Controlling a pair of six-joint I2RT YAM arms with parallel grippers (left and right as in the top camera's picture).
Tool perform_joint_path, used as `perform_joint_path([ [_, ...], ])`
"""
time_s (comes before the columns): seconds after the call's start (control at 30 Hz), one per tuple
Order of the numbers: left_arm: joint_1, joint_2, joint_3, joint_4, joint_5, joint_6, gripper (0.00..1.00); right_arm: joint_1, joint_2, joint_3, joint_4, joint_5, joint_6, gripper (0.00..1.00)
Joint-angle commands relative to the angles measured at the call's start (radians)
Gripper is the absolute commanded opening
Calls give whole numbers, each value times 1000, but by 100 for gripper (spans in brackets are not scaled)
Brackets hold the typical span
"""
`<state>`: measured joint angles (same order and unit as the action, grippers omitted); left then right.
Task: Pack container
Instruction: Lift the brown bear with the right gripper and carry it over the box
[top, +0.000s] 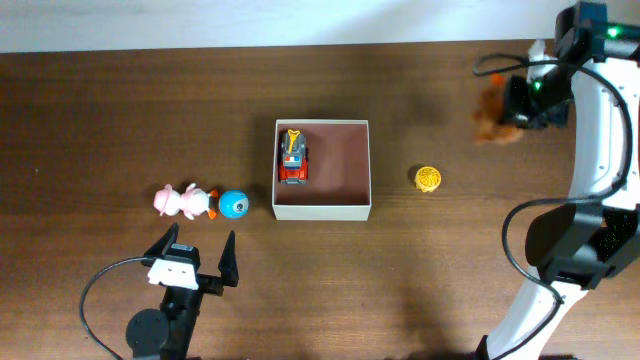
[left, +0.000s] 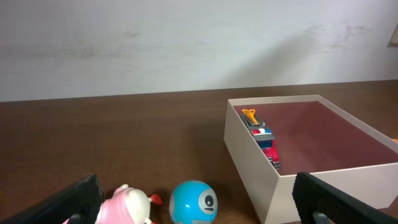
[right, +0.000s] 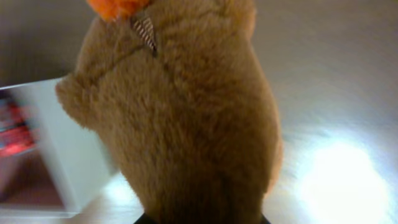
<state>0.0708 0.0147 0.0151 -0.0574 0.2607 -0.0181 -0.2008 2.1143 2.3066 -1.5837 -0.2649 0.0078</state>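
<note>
The container (top: 322, 207) is a square white-walled box with a pinkish-brown inside at the table's middle; it also shows in the left wrist view (left: 249, 162). A red and grey toy truck (top: 293, 156) lies in its left part. A blue ball toy (top: 233, 204) and a pink pig toy (top: 178, 201) lie left of the box. My left gripper (top: 196, 255) is open and empty just in front of them. My right gripper (top: 512, 112) is shut on a brown plush toy (right: 180, 112) with an orange tuft, held at the far right.
A small yellow round toy (top: 429, 179) lies on the table right of the container. The right arm's white links curve down the right edge (top: 600, 150). A pale wall runs along the back edge of the table.
</note>
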Motion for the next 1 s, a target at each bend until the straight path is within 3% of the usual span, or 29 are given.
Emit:
perform_joint_path([
  [0.0,-5,-9,-6,-3,-3,12,100,68,-1,103,-32,-287,-103,16],
  [0.27,-5,-9,-6,-3,-3,12,99,281,0,154,-23,-383,-129,16],
  [0.63,-5,-9,-6,-4,-3,12,100,561,36,137,55,37,1,21],
  [0.97,-5,-9,-6,-3,-3,12,100,622,177,137,66,97,89,20],
])
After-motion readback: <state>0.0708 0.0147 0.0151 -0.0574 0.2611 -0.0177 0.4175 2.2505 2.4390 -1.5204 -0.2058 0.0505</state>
